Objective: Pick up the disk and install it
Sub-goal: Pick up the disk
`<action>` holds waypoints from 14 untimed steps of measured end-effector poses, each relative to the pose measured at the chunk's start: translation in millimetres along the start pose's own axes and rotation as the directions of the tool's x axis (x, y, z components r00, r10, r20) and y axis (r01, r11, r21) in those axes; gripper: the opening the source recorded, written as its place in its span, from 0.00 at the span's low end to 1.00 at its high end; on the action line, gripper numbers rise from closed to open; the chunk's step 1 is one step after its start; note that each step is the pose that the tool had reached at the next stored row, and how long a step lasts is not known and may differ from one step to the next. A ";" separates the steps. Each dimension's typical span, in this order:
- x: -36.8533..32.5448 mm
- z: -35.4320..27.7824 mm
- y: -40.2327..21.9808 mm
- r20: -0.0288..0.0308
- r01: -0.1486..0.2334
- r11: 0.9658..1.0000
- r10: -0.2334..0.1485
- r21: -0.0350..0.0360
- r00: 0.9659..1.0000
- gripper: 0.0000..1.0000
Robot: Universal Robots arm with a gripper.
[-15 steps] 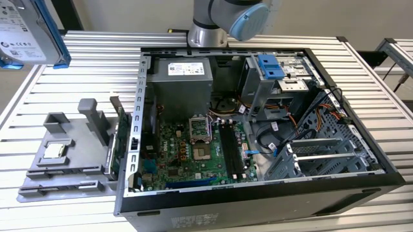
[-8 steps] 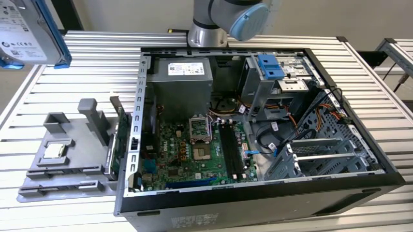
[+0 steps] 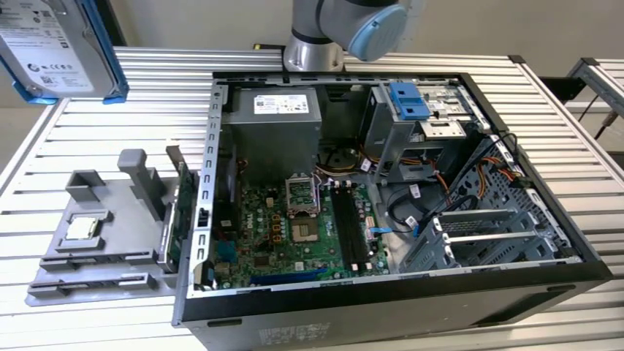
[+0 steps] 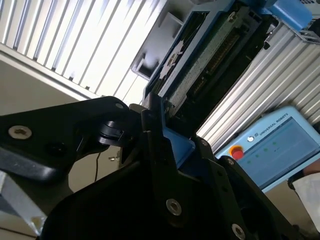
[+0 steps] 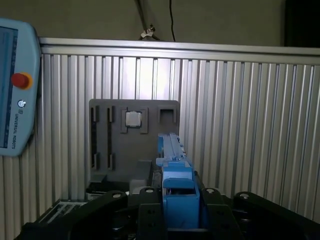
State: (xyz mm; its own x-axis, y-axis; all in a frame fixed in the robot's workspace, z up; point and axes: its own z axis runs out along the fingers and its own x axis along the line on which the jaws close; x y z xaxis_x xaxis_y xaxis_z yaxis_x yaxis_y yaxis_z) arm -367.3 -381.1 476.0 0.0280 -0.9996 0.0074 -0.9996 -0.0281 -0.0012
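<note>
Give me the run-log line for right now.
gripper: shut on disk | disk: held in air, apart from grey fixture | computer case: open, disk not yet installed

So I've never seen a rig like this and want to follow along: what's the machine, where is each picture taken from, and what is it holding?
It is a single robot arm with a gripper, working over a slatted metal table. The exterior view comes from a camera off the arm, looking down on an open computer case with its circuit board exposed. On the exterior view's left, a grey fixture carries a small CPU chip. Both wrist views come from cameras riding on the arm. They show the gripper shut on the disk, a hard drive in a blue bracket, held clear of the table. The panel with a red button is the robot's control pendant.
</note>
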 end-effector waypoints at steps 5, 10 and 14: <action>0.6 -0.5 -20.0 0.000 0.000 1.000 0.000 -0.001 1.000 0.00; 1.4 -0.7 -42.2 0.000 0.000 1.000 0.000 -0.003 1.000 0.00; 2.6 -0.8 -60.4 0.000 0.000 1.000 0.000 -0.006 1.000 0.00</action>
State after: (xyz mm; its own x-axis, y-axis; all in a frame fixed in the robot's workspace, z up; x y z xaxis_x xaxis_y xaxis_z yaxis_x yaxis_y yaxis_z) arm -306.8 -382.0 476.9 0.0281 -0.9996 0.0073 -0.9996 -0.0280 0.0046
